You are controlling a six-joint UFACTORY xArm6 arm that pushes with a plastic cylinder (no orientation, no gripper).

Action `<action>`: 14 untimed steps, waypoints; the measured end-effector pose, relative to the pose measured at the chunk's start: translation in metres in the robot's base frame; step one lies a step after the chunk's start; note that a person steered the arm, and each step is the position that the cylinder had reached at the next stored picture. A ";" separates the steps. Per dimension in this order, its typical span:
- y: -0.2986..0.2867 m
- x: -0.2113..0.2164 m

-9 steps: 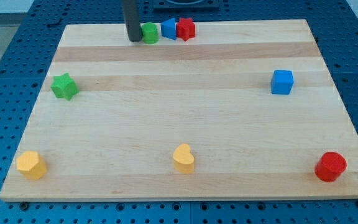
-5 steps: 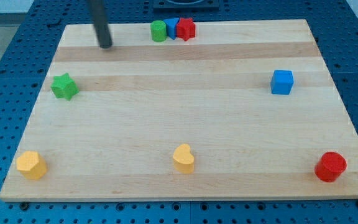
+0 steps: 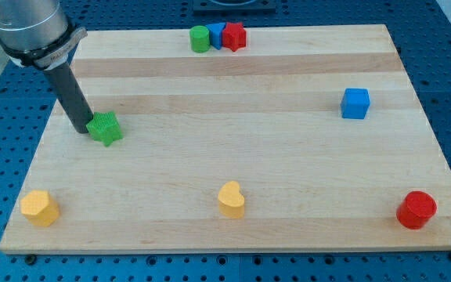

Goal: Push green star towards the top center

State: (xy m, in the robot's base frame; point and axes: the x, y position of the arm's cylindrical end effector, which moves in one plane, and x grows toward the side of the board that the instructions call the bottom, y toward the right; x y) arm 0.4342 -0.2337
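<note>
A pale wooden board (image 3: 233, 168) lies on a blue perforated bench. My tip (image 3: 79, 128) is a bare rod with nothing to open or close; it touches the green star (image 3: 104, 128) just to its right. Well below it sits a yellow block (image 3: 38, 207). Far up and right cluster a green cylinder (image 3: 200, 38), a blue block (image 3: 216, 35) and a red block (image 3: 234, 36). Farther right lies a blue cube (image 3: 355, 103).

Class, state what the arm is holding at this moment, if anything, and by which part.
Nothing is held. My tip only presses the green star at its left side.
</note>
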 end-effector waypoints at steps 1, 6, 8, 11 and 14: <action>-0.006 0.012; 0.072 -0.046; 0.069 0.006; 0.173 -0.091; 0.141 -0.045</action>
State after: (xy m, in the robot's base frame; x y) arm 0.3888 -0.0932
